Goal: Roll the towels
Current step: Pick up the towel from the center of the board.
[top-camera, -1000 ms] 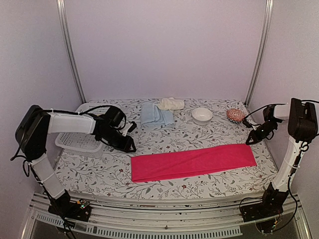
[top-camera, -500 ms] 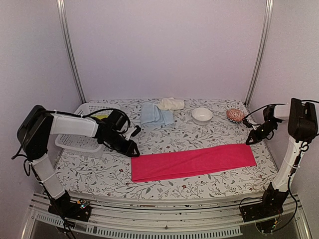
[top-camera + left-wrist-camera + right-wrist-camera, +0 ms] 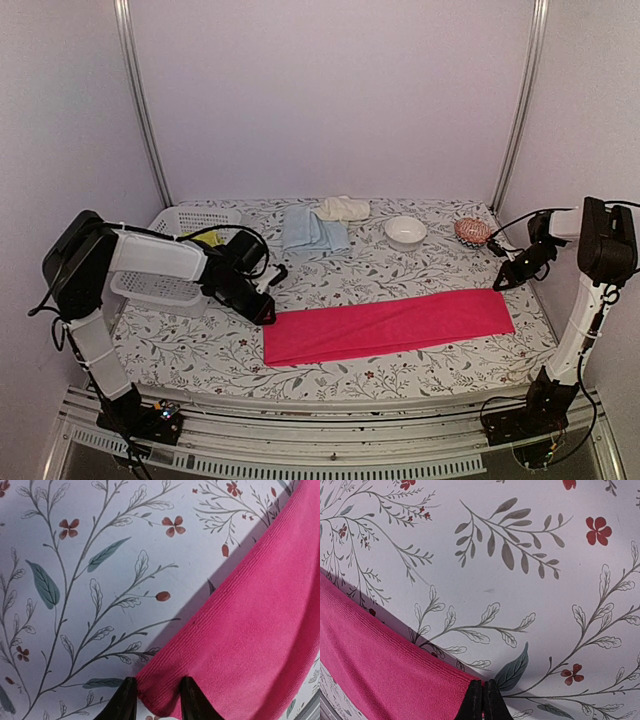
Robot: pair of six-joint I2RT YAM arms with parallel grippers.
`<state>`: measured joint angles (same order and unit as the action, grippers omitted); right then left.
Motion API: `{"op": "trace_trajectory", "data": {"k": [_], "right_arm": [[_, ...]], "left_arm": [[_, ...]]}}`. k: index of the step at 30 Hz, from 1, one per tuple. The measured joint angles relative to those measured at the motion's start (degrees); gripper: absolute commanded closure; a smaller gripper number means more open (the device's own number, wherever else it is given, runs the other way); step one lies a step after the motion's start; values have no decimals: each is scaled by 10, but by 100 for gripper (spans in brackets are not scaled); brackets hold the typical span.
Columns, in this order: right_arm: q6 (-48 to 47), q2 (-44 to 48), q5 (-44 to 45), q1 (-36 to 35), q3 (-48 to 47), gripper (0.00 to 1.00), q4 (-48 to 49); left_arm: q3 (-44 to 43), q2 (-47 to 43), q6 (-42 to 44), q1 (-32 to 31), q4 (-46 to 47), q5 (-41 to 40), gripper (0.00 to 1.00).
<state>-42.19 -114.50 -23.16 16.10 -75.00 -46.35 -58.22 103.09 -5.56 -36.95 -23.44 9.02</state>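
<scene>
At the far left a white basket (image 3: 165, 285) sits on the floral surface (image 3: 330, 275), with a scrap of yellow-green cloth (image 3: 205, 238) showing inside it. The left gripper (image 3: 268, 315) is low at the far left corner of the hot pink towel (image 3: 388, 325). Its jaws stand narrowly apart, one on each side of that corner, and the cloth there lies flat.

The towel is a long flat strip in the middle near part of the surface. Its long axis runs left to right, with the right end angled slightly away.

Behind it lie the light blue towel (image 3: 313, 232) and the cream towel (image 3: 343, 208), then a white bowl (image 3: 405, 231) and a red-patterned bowl (image 3: 472, 232).

The right gripper (image 3: 497, 283) is closed, its tips meeting the towel's far right corner.
</scene>
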Motion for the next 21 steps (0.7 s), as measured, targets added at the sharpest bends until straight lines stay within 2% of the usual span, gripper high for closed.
{"op": "trace_trajectory", "data": {"k": [7,10,15,21], "right_arm": [[0,0,0,0,0,97,0],[0,0,1,0,0,97,0],[0,0,1,0,0,97,1],[7,1,3,0,0,98,1]], "left_arm": [[-24,16,0,-15,-9,-56,66],[-24,16,0,-14,-9,-57,74],[-25,17,-3,-7,-9,-53,81],[-26,17,-1,-1,-7,-61,96]]}}
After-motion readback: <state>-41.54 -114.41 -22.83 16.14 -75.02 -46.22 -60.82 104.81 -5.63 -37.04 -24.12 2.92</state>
